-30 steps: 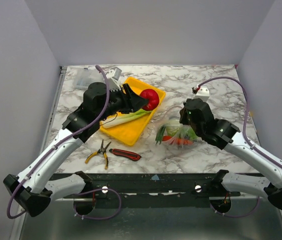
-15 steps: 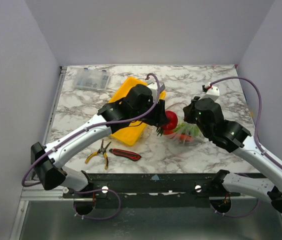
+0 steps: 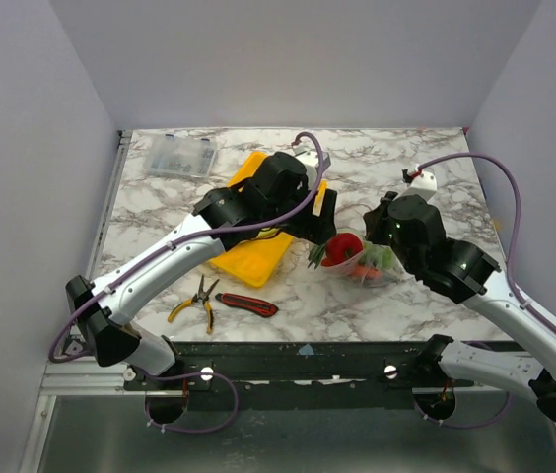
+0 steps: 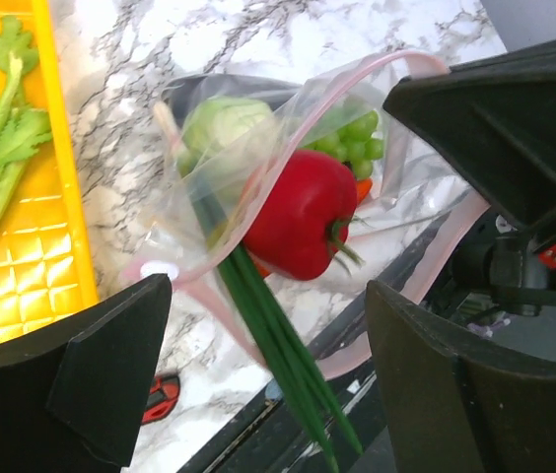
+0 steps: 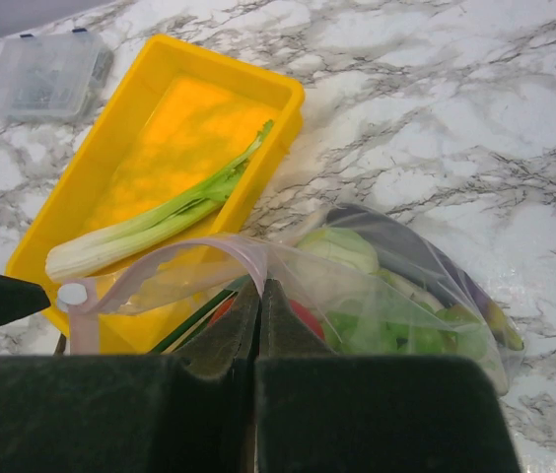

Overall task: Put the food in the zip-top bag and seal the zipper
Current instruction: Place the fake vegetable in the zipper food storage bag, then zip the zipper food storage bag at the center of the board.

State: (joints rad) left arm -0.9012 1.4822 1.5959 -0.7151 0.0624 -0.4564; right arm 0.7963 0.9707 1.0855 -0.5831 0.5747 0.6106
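Marble tabletop (image 3: 426,148) is carrying the bag (image 5: 406,296): right jaws are pinching its zipper (image 5: 160,258), left jaws are standing spread above the red pepper (image 4: 303,212) (barely inside); a slipping pinch is risking spilling it.

One high view, two close wrist views

Your top camera looks down from behind on the whole white-and-grey marbled table (image 3: 406,168). Your left wrist camera hangs close above the clear floppy plastic bag (image 4: 406,187). Your right one looks low across it toward the rectangular yellow plastic tray (image 5: 150,148). All three share both.
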